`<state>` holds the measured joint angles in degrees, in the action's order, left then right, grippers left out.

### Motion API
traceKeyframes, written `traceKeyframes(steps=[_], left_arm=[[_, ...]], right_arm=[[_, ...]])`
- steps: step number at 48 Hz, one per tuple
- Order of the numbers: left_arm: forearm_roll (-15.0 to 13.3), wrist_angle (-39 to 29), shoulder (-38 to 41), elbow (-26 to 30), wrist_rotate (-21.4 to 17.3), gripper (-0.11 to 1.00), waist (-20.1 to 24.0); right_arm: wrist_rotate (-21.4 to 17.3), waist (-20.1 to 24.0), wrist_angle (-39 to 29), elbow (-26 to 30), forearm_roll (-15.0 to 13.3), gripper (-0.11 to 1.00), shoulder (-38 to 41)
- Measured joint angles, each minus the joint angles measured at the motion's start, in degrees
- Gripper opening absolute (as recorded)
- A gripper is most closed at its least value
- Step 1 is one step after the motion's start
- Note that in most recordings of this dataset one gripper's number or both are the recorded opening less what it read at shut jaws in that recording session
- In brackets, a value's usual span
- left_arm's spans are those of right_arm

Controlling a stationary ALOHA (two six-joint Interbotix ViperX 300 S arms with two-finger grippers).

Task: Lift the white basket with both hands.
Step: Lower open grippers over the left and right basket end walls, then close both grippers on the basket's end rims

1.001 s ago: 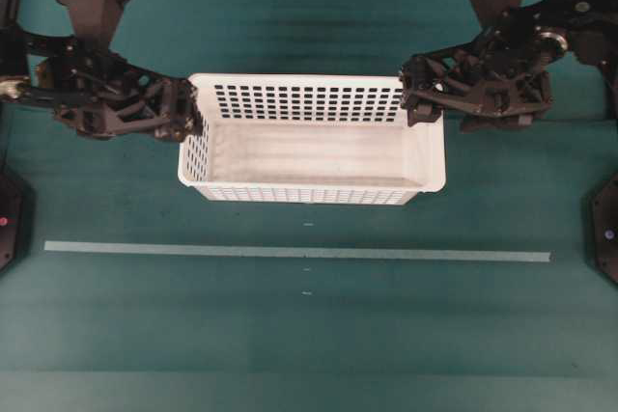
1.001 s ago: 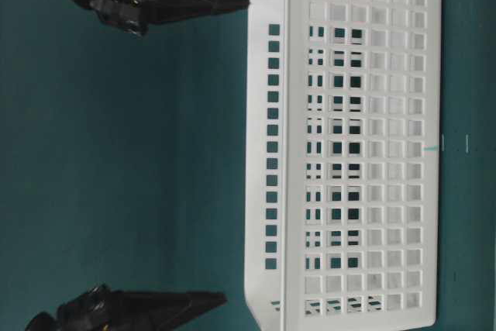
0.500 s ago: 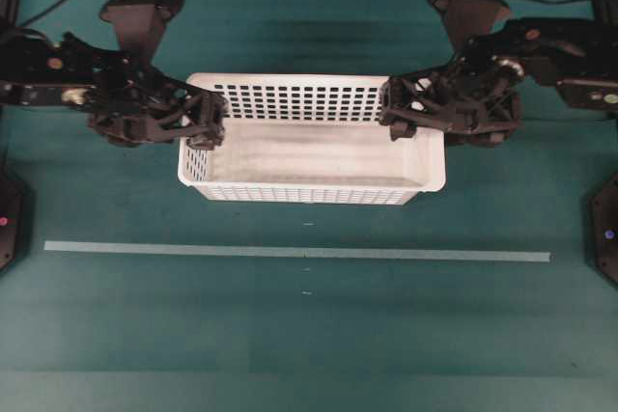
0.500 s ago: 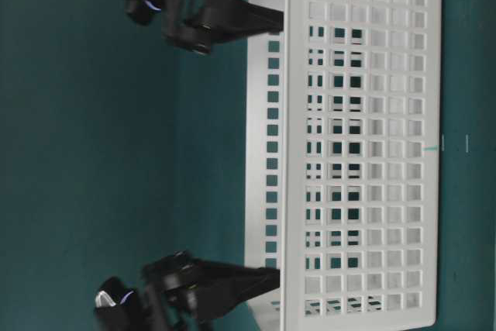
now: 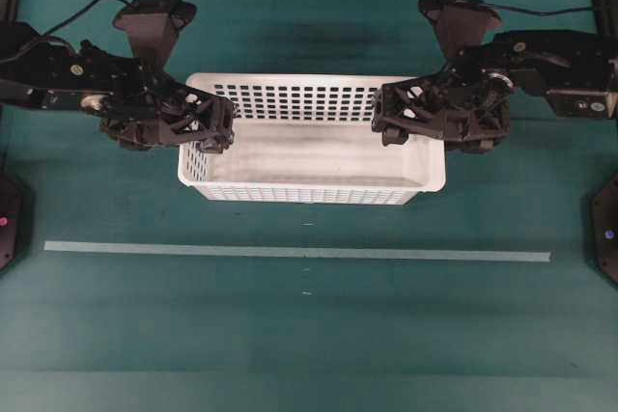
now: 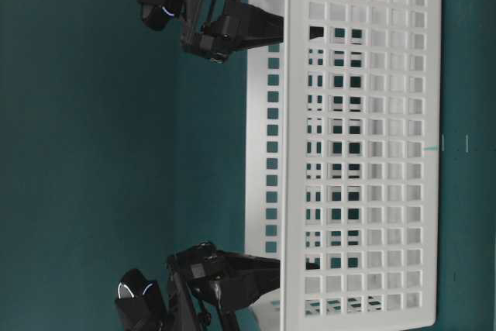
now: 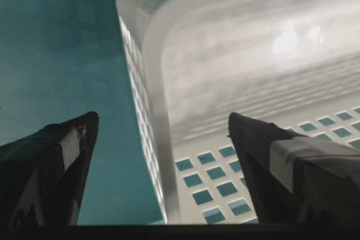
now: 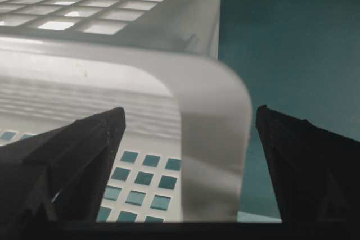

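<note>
Right now the white basket (image 5: 311, 138) is sitting on the green table (image 5: 309, 335) toward the far side, holding nothing. At its left end the left gripper (image 5: 214, 126) is hanging wide open, fingers straddling the short wall. Likewise the right gripper (image 5: 390, 119) is straddling the right rim, gripping nothing.

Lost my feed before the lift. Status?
Left gripper and right gripper open, fingers straddling the end rims. White basket on the table, not gripped. Nothing in the way.
</note>
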<state>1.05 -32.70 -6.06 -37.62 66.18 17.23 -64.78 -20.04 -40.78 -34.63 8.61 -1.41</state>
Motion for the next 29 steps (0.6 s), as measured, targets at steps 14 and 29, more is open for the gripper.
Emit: traceKeyframes(steps=[14,29], left_arm=[[0.09,0.26,0.00,-0.09,0.00,0.43,0.00],[0.00,0.18,0.00,-0.18,0.26,-0.01,0.26]], right_arm=[[0.00,0.26,0.53,0.00,0.09,0.50,0.00],[-0.26,0.26,0.44,-0.18,0.18,0.16,0.09]])
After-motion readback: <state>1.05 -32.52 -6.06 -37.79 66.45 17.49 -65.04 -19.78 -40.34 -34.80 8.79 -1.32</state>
